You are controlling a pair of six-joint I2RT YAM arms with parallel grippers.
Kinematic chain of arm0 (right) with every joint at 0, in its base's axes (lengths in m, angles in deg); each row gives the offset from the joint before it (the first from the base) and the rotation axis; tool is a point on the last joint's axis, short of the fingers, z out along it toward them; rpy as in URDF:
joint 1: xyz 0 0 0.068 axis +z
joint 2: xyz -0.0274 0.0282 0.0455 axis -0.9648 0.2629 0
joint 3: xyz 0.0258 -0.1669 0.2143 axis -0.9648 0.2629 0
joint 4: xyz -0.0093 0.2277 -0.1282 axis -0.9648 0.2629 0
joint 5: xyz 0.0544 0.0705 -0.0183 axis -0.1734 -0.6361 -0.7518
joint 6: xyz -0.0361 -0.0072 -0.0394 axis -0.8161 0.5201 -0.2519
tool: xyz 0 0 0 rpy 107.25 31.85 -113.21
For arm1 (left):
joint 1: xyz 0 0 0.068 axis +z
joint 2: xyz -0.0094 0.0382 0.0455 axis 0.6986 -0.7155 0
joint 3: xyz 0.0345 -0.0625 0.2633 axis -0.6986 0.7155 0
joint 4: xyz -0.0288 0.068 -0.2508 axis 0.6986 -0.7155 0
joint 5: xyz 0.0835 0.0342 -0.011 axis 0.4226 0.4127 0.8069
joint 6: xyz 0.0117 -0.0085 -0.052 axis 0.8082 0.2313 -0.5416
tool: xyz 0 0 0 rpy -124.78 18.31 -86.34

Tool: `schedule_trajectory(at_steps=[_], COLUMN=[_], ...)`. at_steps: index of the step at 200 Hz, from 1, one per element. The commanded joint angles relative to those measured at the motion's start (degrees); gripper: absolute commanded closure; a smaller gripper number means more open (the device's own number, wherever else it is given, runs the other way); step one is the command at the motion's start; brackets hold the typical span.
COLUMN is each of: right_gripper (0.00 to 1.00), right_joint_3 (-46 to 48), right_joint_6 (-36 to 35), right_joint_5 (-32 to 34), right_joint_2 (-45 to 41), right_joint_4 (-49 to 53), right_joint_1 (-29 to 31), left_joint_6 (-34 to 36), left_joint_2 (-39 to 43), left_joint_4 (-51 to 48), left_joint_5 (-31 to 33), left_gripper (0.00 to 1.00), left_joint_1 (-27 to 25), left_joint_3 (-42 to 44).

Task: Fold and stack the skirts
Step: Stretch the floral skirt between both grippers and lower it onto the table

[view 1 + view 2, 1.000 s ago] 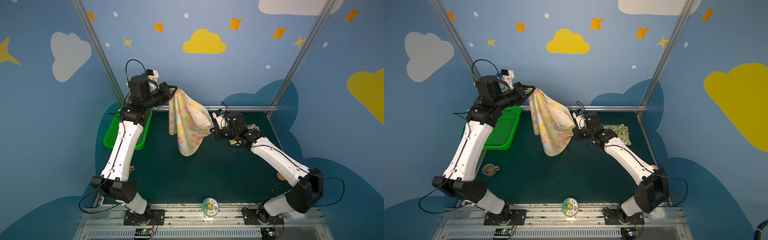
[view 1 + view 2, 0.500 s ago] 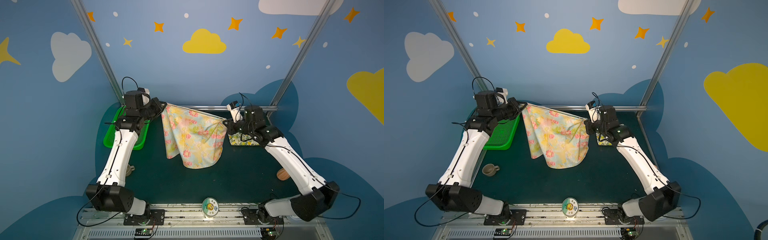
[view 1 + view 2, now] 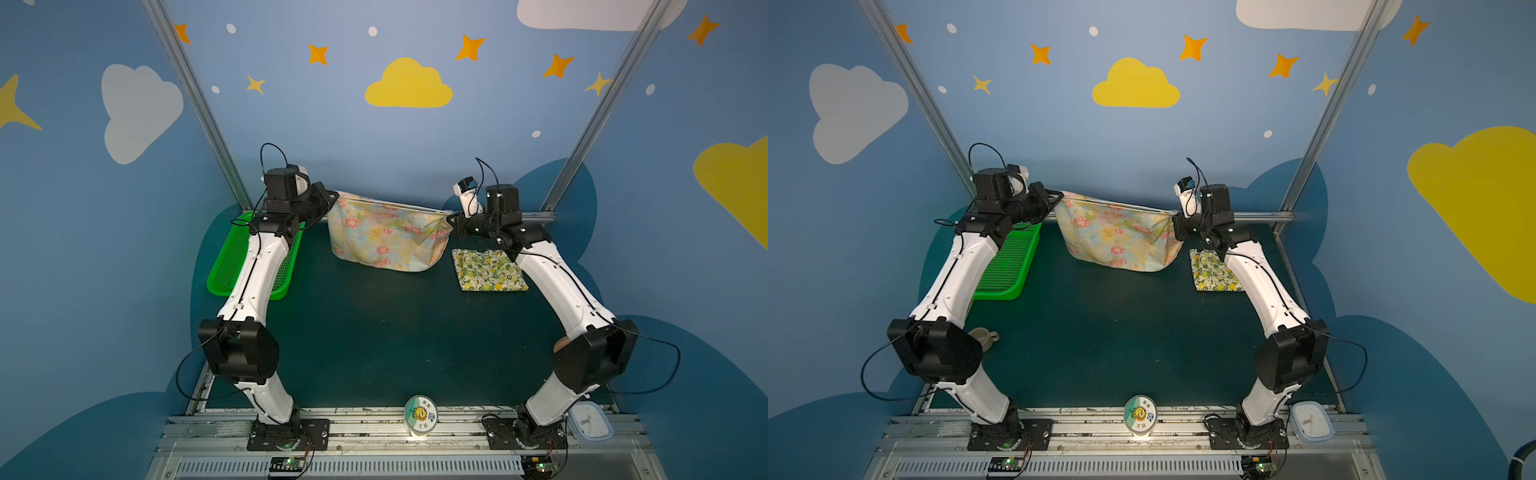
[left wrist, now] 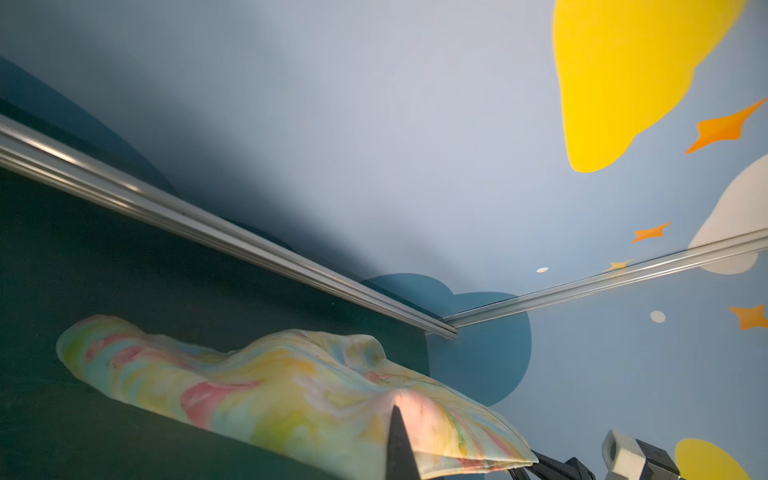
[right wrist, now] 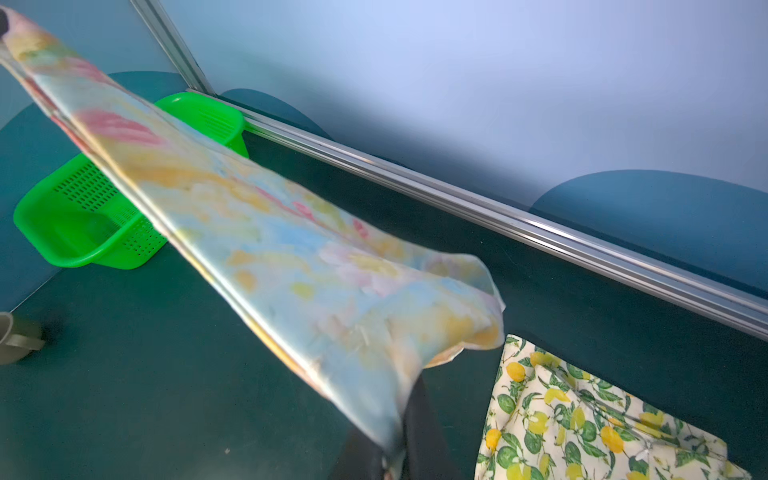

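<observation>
1. Pale-yellow floral skirt (image 3: 386, 237), stretched by its top edge between the two pincers and hanging below them.
2. Left pincer (image 3: 332, 198), clenched on one top corner.
3. Right pincer (image 3: 452, 219), clenched on the opposite corner.
4. Cream lemon skirt (image 3: 488, 270), folded flat, near and beneath the right pincer.

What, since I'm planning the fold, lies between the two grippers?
The floral skirt, its top edge pulled taut from the left gripper to the right gripper, the rest hanging below; both top views show it.
</observation>
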State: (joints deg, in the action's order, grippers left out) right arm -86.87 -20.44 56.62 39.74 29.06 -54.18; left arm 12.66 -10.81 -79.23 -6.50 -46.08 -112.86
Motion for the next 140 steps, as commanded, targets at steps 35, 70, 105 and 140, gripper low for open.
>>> schedule_trajectory(at_steps=[35, 70, 105, 140], right_gripper=[1.0, 1.0, 1.0, 1.0], right_joint_3=[27.5, 43.3, 45.8, 44.3], right_joint_6=[5.2, 14.3, 20.9, 23.1], right_joint_5=[1.1, -0.5, 0.3, -0.1], right_joint_2=[-10.2, -10.5, -9.4, -7.4], right_joint_4=[-8.4, -14.8, -10.5, -5.6], right_joint_1=[3.1, 8.3, 12.9, 16.5], left_joint_6=[-0.9, -3.6, -3.8, -4.6], left_joint_2=[15.4, 22.3, 28.6, 37.5], left_joint_4=[9.7, 12.1, 4.6, -3.0], left_joint_5=[6.0, 10.6, 15.6, 20.6], left_gripper=[0.96, 0.96, 0.96, 0.96], left_joint_1=[0.1, -2.9, -5.5, -5.5], left_joint_3=[32.6, 53.4, 61.9, 66.4])
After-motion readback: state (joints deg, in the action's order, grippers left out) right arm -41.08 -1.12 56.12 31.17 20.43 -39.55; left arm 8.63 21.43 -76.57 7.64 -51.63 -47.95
